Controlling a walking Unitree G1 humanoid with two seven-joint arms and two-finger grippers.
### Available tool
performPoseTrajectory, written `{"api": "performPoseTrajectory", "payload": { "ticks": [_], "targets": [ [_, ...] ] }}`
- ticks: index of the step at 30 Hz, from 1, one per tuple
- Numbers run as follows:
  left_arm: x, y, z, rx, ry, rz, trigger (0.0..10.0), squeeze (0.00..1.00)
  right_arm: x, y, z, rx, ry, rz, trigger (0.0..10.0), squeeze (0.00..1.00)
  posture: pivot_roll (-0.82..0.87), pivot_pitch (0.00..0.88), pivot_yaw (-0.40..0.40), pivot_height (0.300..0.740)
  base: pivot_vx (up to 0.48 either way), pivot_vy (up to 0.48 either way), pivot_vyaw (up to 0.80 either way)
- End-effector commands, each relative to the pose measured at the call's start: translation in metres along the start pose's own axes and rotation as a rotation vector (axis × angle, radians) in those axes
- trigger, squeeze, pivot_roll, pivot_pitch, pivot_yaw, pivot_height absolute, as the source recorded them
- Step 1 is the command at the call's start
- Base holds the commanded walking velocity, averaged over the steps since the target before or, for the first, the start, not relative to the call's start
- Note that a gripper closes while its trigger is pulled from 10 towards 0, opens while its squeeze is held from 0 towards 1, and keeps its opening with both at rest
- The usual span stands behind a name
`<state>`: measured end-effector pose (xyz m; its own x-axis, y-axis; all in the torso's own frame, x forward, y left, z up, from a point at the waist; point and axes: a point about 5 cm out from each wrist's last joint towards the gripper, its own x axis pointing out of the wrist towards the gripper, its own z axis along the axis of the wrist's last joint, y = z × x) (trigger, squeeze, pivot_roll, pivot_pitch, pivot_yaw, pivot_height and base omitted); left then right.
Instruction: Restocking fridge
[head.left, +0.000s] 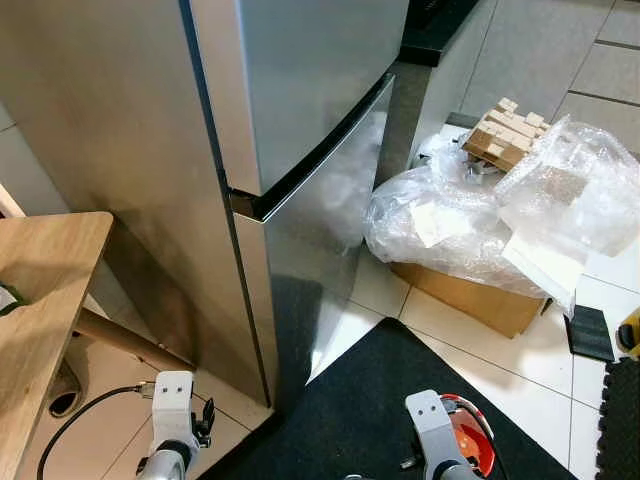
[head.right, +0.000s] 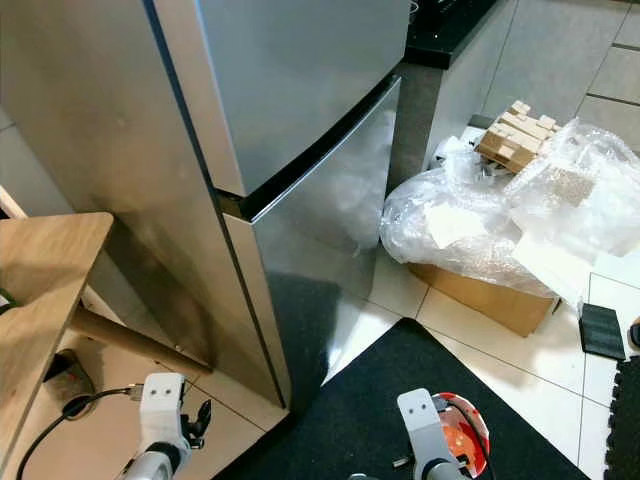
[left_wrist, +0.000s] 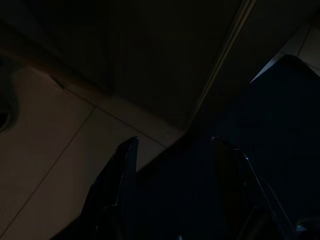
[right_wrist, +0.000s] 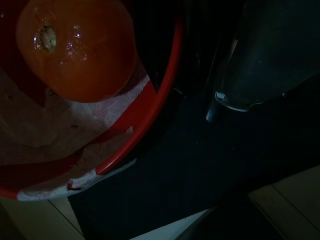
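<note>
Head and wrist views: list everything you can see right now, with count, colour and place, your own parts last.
Fridge: one, silver, doors shut, straight ahead.
Mat: one, black, on the floor before the fridge.
Table: one, light wood, left of the fridge.
Cable: one, black, attached to the left gripper.
Box: one, brown cardboard, right of the fridge.
Plastic wrap: clear heap, on the box.
Wood blocks: a pale stack, atop the wrap.
Bowl: one, red, at the right arm.
Tomato: one, in the bowl.
Left gripper: fingers open, high over the floor.
Right gripper: high, holding the bowl.
</note>
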<state>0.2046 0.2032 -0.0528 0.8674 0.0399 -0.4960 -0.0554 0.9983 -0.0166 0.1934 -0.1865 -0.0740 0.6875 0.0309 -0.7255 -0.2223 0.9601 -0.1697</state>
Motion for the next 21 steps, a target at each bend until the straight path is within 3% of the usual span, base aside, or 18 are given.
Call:
{"api": "performPoseTrajectory", "payload": {
  "ticks": [1, 10, 21],
  "targets": [
    [-0.002, 0.000, -0.005, -0.020, 0.024, 0.006, 10.0, 0.00, 0.000, 0.001, 0.000, 0.009, -0.002, -0.002, 10.0, 0.00, -0.14, 0.083, 0.011, 0.740, 0.000, 0.259, 0.00],
    [-0.003, -0.002, -0.006, 0.024, 0.027, -0.016, 10.0, 0.00, 0.000, 0.001, -0.001, 0.006, 0.001, 0.000, 10.0, 0.00, -0.14, 0.084, 0.011, 0.740, 0.000, 0.433, 0.00],
    [0.004, -0.021, 0.009, 0.104, -0.048, -0.192, 10.0, 0.00, -0.001, 0.000, -0.002, 0.007, 0.003, -0.003, 10.0, 0.00, -0.14, 0.090, 0.010, 0.740, 0.000, 0.000, 0.00]
  ]
}}
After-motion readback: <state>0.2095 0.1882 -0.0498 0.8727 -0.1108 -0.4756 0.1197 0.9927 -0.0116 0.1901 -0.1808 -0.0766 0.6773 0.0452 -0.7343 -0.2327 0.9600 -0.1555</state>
